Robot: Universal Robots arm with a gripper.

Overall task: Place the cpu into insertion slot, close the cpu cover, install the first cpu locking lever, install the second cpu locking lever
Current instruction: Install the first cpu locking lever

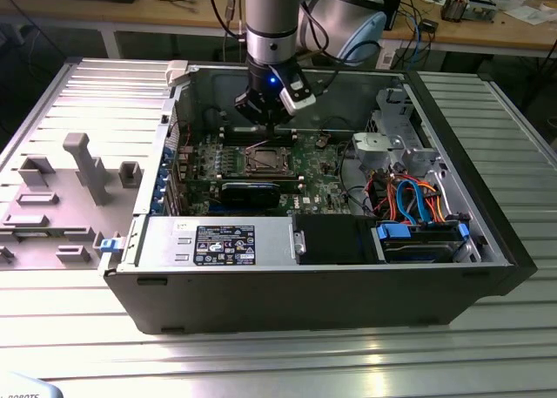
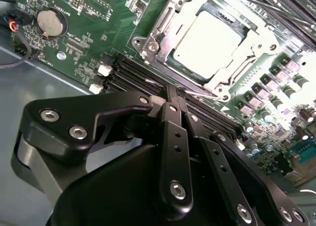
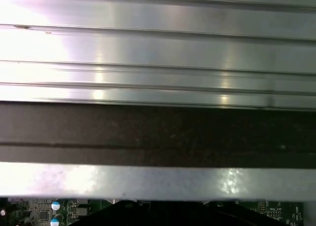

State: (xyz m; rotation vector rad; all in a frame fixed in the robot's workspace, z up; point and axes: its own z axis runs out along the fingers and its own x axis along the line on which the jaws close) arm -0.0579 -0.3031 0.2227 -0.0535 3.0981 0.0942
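1. Counted: one gripper (image 1: 261, 118), one cpu (image 2: 210, 40), one insertion slot (image 1: 264, 160), one cpu cover (image 2: 159, 35), one round battery (image 2: 48, 21), one computer case (image 1: 305, 302).
2. Two black fingers (image 2: 173, 137) in the second wrist view, pressed tight together at the tips, with nothing between them.
3. In the exterior view, the insertion slot at 6 o'clock from the gripper, near but not touching.
4. Hanging over the dark memory slots (image 2: 133, 75), just at the far edge of the green board (image 1: 322, 167).
5. Inside the insertion slot: the cpu, flat, silver top up.
6. Around the cpu: the cpu cover, a shiny metal frame, probably lying down flat on the chip's edges.
7. Inside the computer case: the green board in the middle, a long black card (image 1: 250, 192) at 6 o'clock from the slot, blue and orange cables (image 1: 409, 198) at 3 o'clock.
8. Under the case: a ribbed metal table (image 1: 261, 354).
9. At 9 o'clock from the case: a grey tray (image 1: 104, 93) with grey blocks standing in it.
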